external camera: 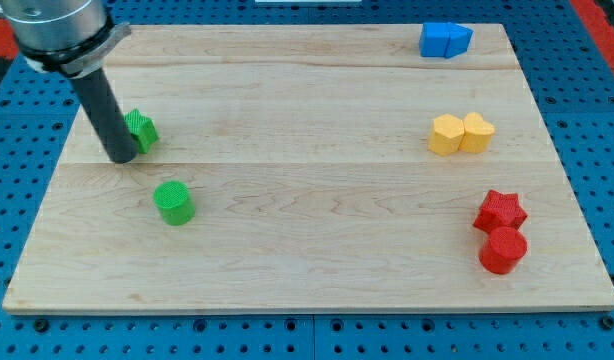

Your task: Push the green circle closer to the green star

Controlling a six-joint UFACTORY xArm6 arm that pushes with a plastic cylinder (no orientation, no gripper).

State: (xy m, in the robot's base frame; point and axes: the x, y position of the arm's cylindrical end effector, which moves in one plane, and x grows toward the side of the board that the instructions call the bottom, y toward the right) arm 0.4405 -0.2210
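Observation:
The green circle stands on the wooden board at the view's left, below the middle. The green star lies a short way above it and slightly to the left, partly hidden by the rod. My tip rests on the board against the star's lower left side, up and to the left of the green circle, with a gap between tip and circle.
Two blue blocks sit together at the view's top right. Two yellow blocks sit together at the right. A red star and a red circle sit at the lower right. The board's left edge is near the tip.

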